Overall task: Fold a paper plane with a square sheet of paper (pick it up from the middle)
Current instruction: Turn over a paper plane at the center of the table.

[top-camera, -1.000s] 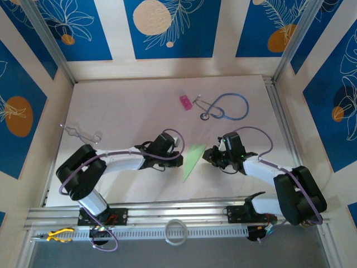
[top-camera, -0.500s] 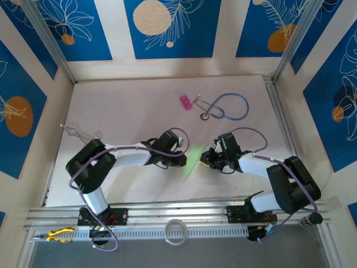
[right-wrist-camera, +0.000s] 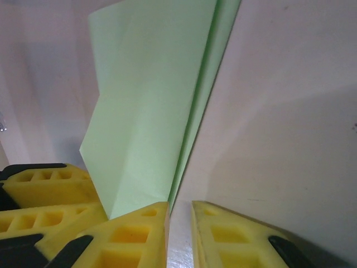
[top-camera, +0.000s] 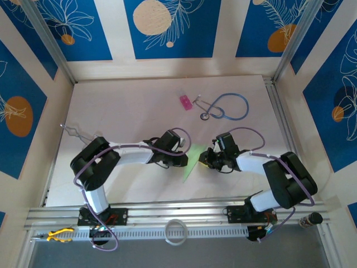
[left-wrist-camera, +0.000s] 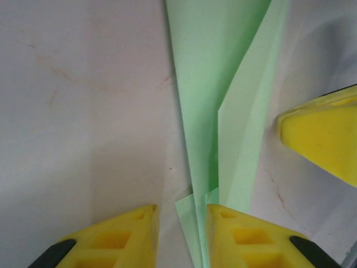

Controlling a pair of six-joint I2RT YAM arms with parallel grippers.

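Note:
The square sheet of paper is folded into a narrow light-green paper plane [top-camera: 191, 162] that lies mid-table between both grippers, its point toward the near edge. My left gripper [top-camera: 182, 160] is at its left side. In the left wrist view the paper plane [left-wrist-camera: 223, 84] runs down into the gap of the left gripper [left-wrist-camera: 181, 207]; the jaws stand apart and do not pinch it. My right gripper [top-camera: 204, 159] is at the plane's right side. In the right wrist view a raised flap of the paper plane [right-wrist-camera: 150, 106] rests against the left finger of the right gripper [right-wrist-camera: 179, 204], whose narrow gap holds nothing.
A small pink block [top-camera: 185, 102] and a blue stethoscope [top-camera: 226, 107] lie toward the back of the table. A bent wire piece [top-camera: 78, 133] sits at the left edge. A white ring [top-camera: 176, 231] and a yellow tool [top-camera: 58, 235] rest on the front rail.
The left jaws have widened around the plane's edge. Both arms drew their elbows in slightly. The plane has barely shifted.

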